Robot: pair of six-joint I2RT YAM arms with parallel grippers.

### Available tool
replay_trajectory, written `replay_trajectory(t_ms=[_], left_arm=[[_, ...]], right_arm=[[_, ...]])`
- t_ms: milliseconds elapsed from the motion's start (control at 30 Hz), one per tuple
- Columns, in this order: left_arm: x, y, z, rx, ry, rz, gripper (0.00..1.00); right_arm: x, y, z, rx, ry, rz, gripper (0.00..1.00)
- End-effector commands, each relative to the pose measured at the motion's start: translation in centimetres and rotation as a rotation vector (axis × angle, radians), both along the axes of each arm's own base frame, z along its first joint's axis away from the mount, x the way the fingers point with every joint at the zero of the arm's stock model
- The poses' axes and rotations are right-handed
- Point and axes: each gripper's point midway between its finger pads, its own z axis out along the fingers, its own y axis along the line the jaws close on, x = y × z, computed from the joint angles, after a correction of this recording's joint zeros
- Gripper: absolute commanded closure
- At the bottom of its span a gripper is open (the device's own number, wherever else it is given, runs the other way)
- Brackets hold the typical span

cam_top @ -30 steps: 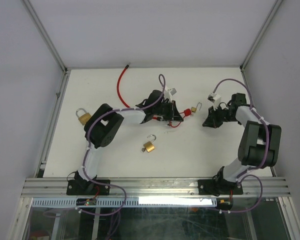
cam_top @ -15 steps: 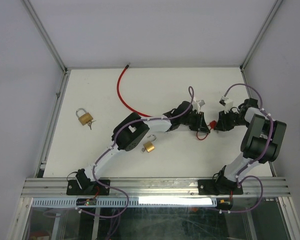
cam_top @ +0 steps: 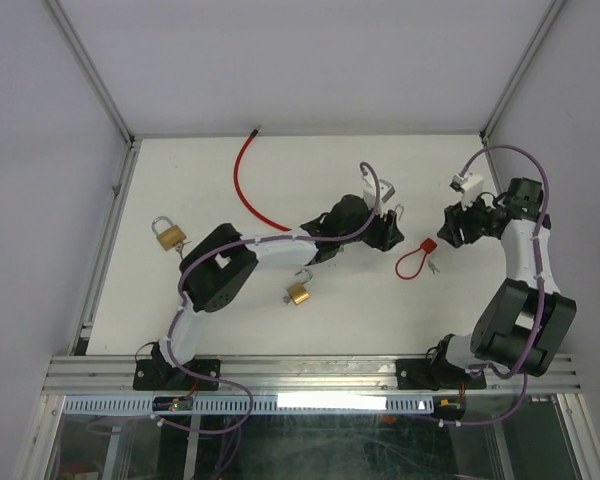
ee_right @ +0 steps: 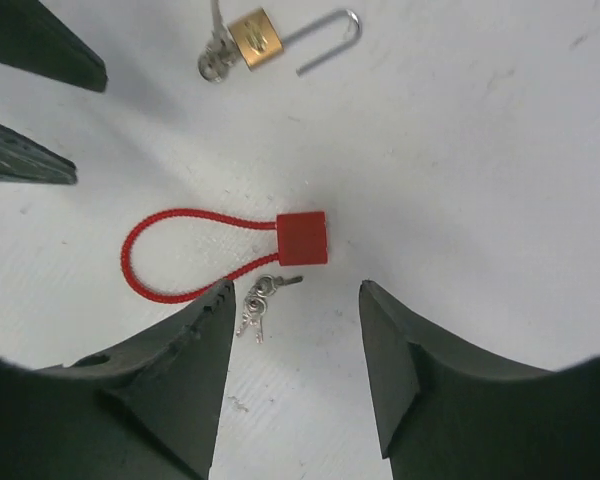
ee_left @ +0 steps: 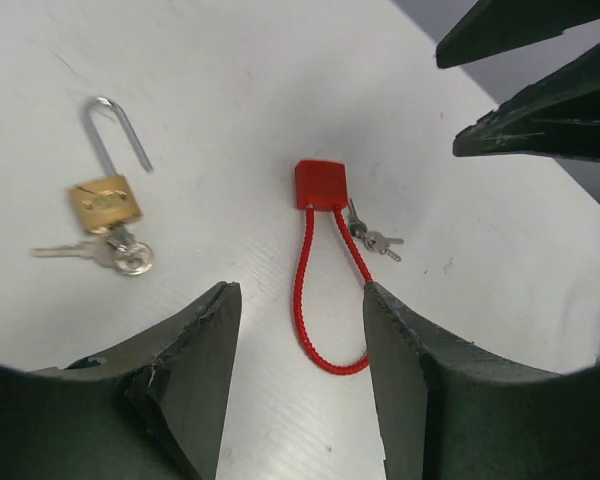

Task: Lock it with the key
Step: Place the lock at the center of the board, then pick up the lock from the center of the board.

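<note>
The left pincer (ee_left: 298, 300) and the right pincer (ee_right: 292, 295) both hang with jaws apart, holding nothing — the red cable lock (ee_right: 302, 238) lies flat on the white desk (cam_top: 180, 180) between them, its keys (ee_right: 255, 305) just beside its body, an open brass padlock (ee_left: 105, 200) near.

The scene is lit brightly from above, and the white table (cam_top: 140, 300) is rendered almost textureless. Only soft, short shadows are cast beneath the arms (cam_top: 270, 245). A strip along the near metal rail (cam_top: 310, 372) is blown out. In both wrist views the red cable lock (ee_left: 320, 185) is kept sharp, while the left gripper's fingers (ee_left: 180, 390) and the right gripper's fingers (ee_right: 150, 390) are dark and soft-focused.
</note>
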Motion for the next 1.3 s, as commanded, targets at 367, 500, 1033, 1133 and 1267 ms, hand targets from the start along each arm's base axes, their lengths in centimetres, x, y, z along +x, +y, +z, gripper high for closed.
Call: replay_trajectory(t_ms=[367,500,1033,1133,1267], left_arm=[[5.3,7.4,9.1,-0.019,-0.329,0.200,0.11],[7.4,6.2,5.2,0.106,-0.254,0.215,0.17],[11.6,0.2,-0.1,0.308,-0.217,0.141,0.26],[11.4,-0.5,-0.3,0.310,-0.229,0.148,0.26],[11.4,-0.9,-1.3,0.322,-0.223,0.164,0.29]], right_arm=[[-0.8,12.1,12.7,0.278,-0.161,0.142,0.43],[0.2,10.0,11.5,0.284,-0.108,0.013,0.43],[1.2,5.1,9.1,0.186,-0.116,-0.170,0.43],[1.2,5.1,9.1,0.184,-0.116,-0.169,0.43],[1.2,5.0,8.9,0.184,-0.111,-0.168,0.43]])
